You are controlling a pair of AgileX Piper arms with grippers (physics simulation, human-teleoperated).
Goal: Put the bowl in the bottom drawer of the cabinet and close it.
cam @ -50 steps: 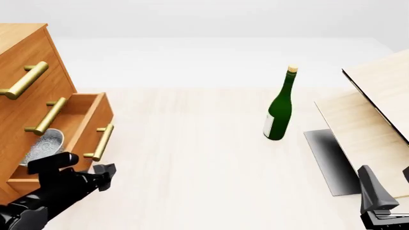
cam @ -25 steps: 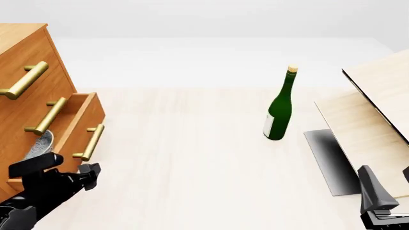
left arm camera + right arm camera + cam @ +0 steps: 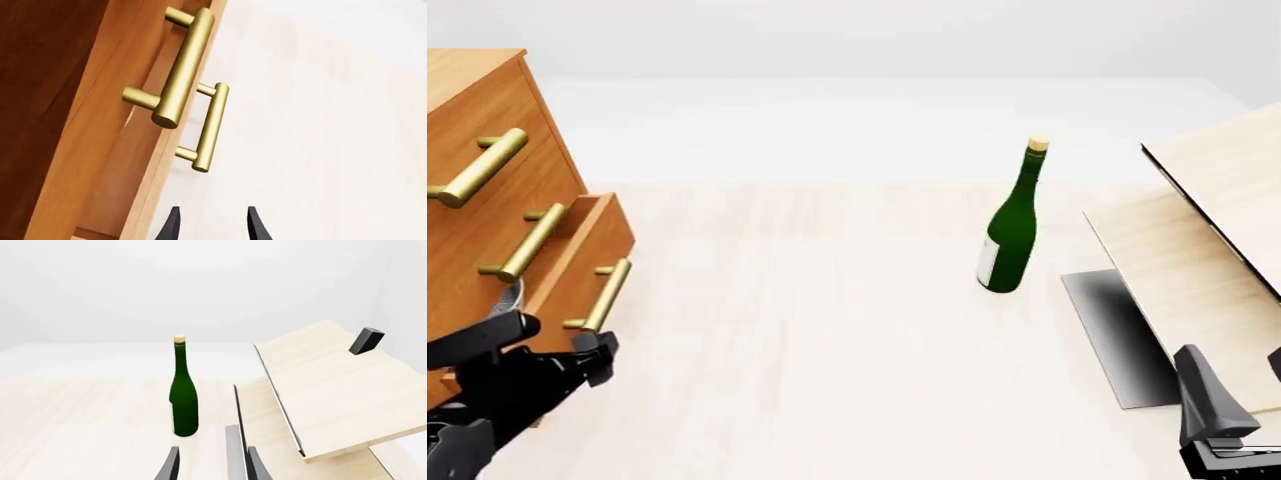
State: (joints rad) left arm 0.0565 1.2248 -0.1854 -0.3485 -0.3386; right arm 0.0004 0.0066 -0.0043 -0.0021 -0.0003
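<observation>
The cabinet (image 3: 481, 190) stands at the left of the table. Its bottom drawer (image 3: 581, 260) sticks out only a little, brass handle (image 3: 601, 295) facing right. Of the bowl (image 3: 511, 294) only a thin grey-speckled sliver shows, in the gap behind the drawer front. My left gripper (image 3: 594, 350) sits low against the drawer front just under the handle. In the left wrist view it (image 3: 212, 225) is open and empty, pointing along the cabinet (image 3: 67, 125) front past two brass handles. The right gripper (image 3: 1214, 420) rests at the front right, open (image 3: 212, 465) and empty.
A green wine bottle (image 3: 1010, 235) (image 3: 183, 400) stands upright right of centre. A pale wooden board structure (image 3: 1201, 230) (image 3: 327, 390) leans at the right over a dark grey base plate (image 3: 1114, 330). A small black block (image 3: 367, 340) sits on its upper board.
The bottom drawer has slid in toward the cabinet, and the left gripper has moved left along with it. Much less of the bowl shows. The right arm has not moved.
</observation>
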